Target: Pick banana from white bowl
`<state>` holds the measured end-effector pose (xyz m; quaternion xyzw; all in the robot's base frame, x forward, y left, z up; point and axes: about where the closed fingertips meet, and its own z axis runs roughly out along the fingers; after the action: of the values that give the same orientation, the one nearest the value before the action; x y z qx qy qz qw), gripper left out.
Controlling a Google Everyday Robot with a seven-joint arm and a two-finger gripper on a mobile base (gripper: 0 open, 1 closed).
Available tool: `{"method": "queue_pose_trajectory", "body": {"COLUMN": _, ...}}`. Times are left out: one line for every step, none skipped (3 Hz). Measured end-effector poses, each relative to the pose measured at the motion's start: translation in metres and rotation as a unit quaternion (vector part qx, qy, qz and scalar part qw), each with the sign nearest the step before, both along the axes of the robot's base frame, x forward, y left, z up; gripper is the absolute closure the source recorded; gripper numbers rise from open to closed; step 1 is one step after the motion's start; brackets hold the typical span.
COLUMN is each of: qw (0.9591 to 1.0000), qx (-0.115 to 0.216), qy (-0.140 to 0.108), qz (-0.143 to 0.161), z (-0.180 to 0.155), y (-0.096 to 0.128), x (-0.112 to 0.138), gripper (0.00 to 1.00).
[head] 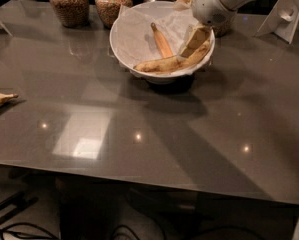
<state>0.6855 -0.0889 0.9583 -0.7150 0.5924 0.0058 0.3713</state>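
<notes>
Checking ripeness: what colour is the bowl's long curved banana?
Banana: yellow, brown-speckled, in the camera view; gripper at its upper end.

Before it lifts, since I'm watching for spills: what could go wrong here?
The gripper is inside the white bowl at the right end of the banana, so an off-center hold may let it swing or slip. The paper liner could snag and lift. The orange banana lies close and might get dragged.

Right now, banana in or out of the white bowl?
In. The banana lies inside the white bowl along its front wall; the gripper is at the banana's right end.
</notes>
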Motion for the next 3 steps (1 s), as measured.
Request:
{"method": "queue_pose_trajectory", "body": {"qw": 0.9991, "qx": -0.035, "qy": 0.017, "qz": 0.015, "z": -0.019, "y": 0.002, "x": 0.008, "gripper": 0.33}}
{"method": "queue_pose_trajectory", "body": {"qw": 0.9971, "qx": -0.059, "qy": 0.041, "qz": 0.027, "z": -0.032, "y": 0.0, "x": 0.007, "gripper": 0.36}}
{"method": "queue_pose_trajectory", "body": {"qw": 0.9937, "qx": -0.077, "qy": 0.072, "qz": 0.038, "z": -0.036, "y": -0.006, "x": 0.003, "gripper": 0.34}}
